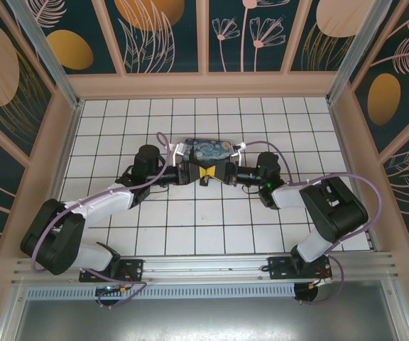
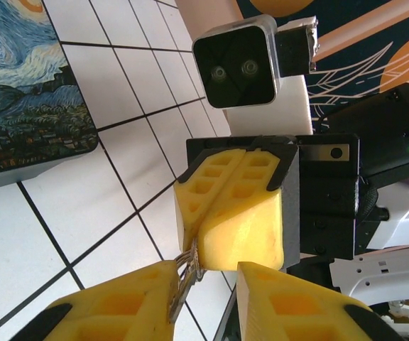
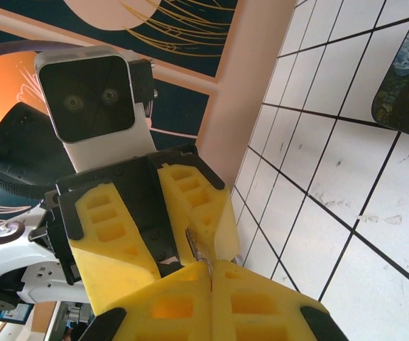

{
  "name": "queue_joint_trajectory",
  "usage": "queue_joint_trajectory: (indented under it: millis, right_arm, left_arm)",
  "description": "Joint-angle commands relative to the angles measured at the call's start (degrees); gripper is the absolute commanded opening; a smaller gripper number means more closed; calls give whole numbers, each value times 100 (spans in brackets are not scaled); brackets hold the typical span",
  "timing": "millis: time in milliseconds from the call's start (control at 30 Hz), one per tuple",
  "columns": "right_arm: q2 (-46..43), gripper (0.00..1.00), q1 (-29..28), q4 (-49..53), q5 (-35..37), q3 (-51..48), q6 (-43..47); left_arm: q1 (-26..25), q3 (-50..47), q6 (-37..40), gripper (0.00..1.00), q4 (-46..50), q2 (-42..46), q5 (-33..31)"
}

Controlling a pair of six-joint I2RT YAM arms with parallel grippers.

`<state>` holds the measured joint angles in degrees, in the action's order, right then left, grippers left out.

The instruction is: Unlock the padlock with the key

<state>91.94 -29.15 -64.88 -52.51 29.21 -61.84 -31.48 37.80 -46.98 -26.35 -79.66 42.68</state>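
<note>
Yellow ribbed fingers (image 2: pixel 119 305) of the left gripper (image 2: pixel 206 295) are shown at the left of the meeting point. They stand partly apart, and nothing is seen clamped across the gap. A thin silvery metal piece lies against the inner face of one finger. It is judged to be the key (image 3: pixel 197 247), though its head is hidden.

At the right, the right gripper (image 3: pixel 211 278) is shown fully closed. Its two fingertips are pressed together on the base of that piece, which projects toward the left gripper.

The padlock is judged to lie just on the near side of this junction, seen against the white tiled floor (image 1: pixel 190 227) and on the near side of the starry-night box (image 1: pixel 206 149). Its dark body shows just on the near side of the fingertips.

For the step in hand, taken to be a handover, the key should first be clamped firmly by the left jaws. The blade should then be lined up with the keyway before any push is made. The turn should be given by a small wrist roll, since so thin a blade is judged easily bent.

No brand, label or legible writing is found. A painted night sky is carried on the box, and floral motifs on the walls (image 1: pixel 261 35).
</note>
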Motion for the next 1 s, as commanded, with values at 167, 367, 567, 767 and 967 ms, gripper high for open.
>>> queue_joint_trajectory:
  millis: [167,367,567,767,967]
  right_arm:
    - [-106,0,-67,-18,-22,-118,119]
    - [-187,0,-74,151,-33,-23,211]
    - [-271,4,-82,265,-101,-46,318]
    - [-538,39,187,924,-444,-66,901]
    - [-1115,48,511,2728,-330,306,1996]
  left_arm:
    - [-15,88,-10,17,-235,-33,145]
    - [-8,33,44,8,-195,43,182]
    - [-8,11,106,0,-186,54,190]
    - [-7,76,199,0,-118,1,347]
    - [-11,37,352,0,109,98,334]
